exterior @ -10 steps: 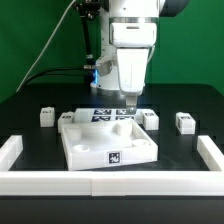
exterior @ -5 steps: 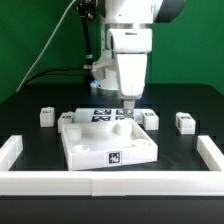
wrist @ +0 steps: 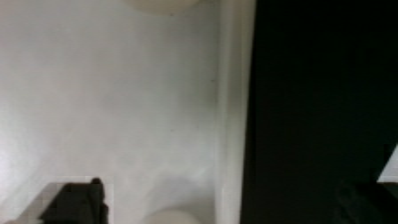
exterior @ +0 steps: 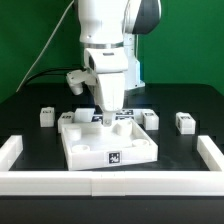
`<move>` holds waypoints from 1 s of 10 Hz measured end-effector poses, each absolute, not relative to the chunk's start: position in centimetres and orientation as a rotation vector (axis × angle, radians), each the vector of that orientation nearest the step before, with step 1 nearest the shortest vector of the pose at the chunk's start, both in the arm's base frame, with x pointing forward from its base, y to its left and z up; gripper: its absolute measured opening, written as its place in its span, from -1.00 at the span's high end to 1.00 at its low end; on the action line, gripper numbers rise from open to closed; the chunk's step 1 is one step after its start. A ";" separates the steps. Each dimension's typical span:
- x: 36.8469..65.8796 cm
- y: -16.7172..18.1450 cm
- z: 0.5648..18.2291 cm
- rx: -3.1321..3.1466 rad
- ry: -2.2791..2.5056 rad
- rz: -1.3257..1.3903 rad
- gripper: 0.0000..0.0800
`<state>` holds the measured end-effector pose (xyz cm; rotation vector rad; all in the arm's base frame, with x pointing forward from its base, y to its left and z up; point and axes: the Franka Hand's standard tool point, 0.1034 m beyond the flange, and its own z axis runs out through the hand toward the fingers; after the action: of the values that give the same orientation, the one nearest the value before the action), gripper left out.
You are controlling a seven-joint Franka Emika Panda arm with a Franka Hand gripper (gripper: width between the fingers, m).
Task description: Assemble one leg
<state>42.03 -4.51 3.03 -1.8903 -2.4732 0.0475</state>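
Observation:
The large white tray-like piece (exterior: 105,145) lies in the middle of the black table. Small white tagged legs stand around it: one at the exterior view's left (exterior: 45,116), one by the tray's left back corner (exterior: 68,118), one by its right back corner (exterior: 150,118), and one further right (exterior: 183,122). My gripper (exterior: 103,113) hangs low over the back part of the tray-like piece and holds nothing. In the wrist view the white piece (wrist: 125,100) fills one side and the black table (wrist: 320,100) the other. Both dark fingers show at the edge, and the jaws stand wide apart.
The marker board (exterior: 127,113) lies behind the tray-like piece, partly hidden by the gripper. A low white wall (exterior: 110,182) borders the table's front, with side pieces at the left (exterior: 10,150) and right (exterior: 212,150). A green backdrop stands behind.
The arm has swung toward the exterior view's left and turned, carrying the gripper from over the tray-like piece's right back part to its middle back. The parts have not moved.

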 end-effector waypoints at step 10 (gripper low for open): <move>42.2 -3.4 1.0 -1.896 -2.429 0.057 0.37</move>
<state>42.22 -3.45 0.98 -1.8956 -2.4291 0.0572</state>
